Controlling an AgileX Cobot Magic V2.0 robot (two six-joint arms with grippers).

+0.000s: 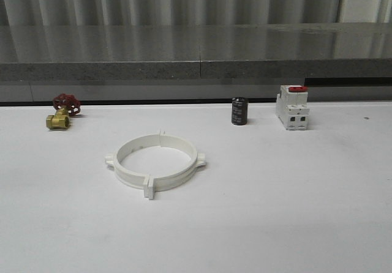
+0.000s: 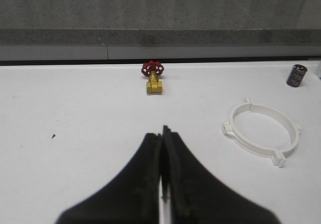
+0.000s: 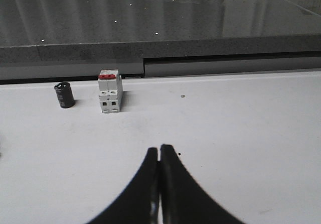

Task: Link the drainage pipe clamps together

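Observation:
The two white drainage pipe clamps [image 1: 154, 161] lie on the white table left of centre, their end tabs meeting so that they form one wide ring. The left wrist view has the same ring [image 2: 262, 133] off to one side of my left gripper [image 2: 162, 132], which is shut with nothing between its black fingers and hangs over bare table. My right gripper [image 3: 160, 148] is shut and empty too, over bare table some way short of the breaker.
A brass valve with a red handwheel [image 1: 62, 110] stands at the back left. A black cylinder [image 1: 239, 111] and a white breaker with a red top [image 1: 291, 106] stand at the back right. A grey ledge [image 1: 196, 71] runs along the table's far edge.

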